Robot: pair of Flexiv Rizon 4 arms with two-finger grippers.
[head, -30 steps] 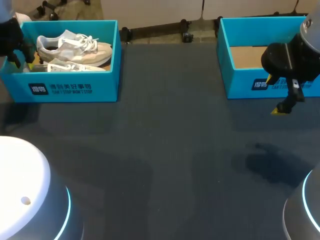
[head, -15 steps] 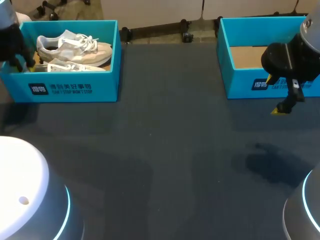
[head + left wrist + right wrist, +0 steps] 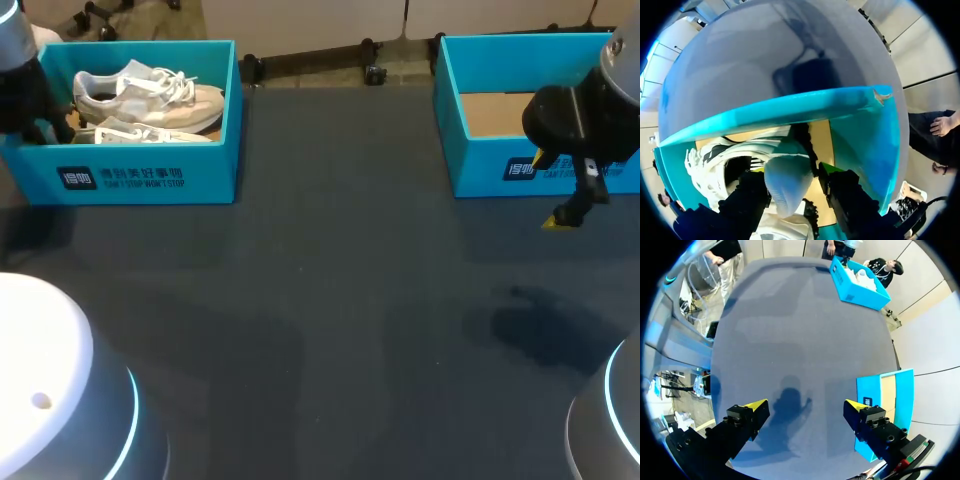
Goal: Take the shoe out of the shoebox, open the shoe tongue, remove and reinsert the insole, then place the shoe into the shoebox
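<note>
Left gripper (image 3: 792,170) in the shoebox (image 3: 150,178), right gripper (image 3: 805,405) wide over the table (image 3: 350,300).
The white shoe (image 3: 150,95) lies laces-up in the teal shoebox at upper left, a second shoe (image 3: 140,133) in front of it; the left gripper's fingers stand apart on either side of one shoe's rounded end. At right, the splayed right gripper hangs before a second teal box (image 3: 480,165). Both boxes carry a dark logo patch and dark lettering on their front walls.

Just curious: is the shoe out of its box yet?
Not yet: the white shoe lies inside the left blue shoebox.
</note>
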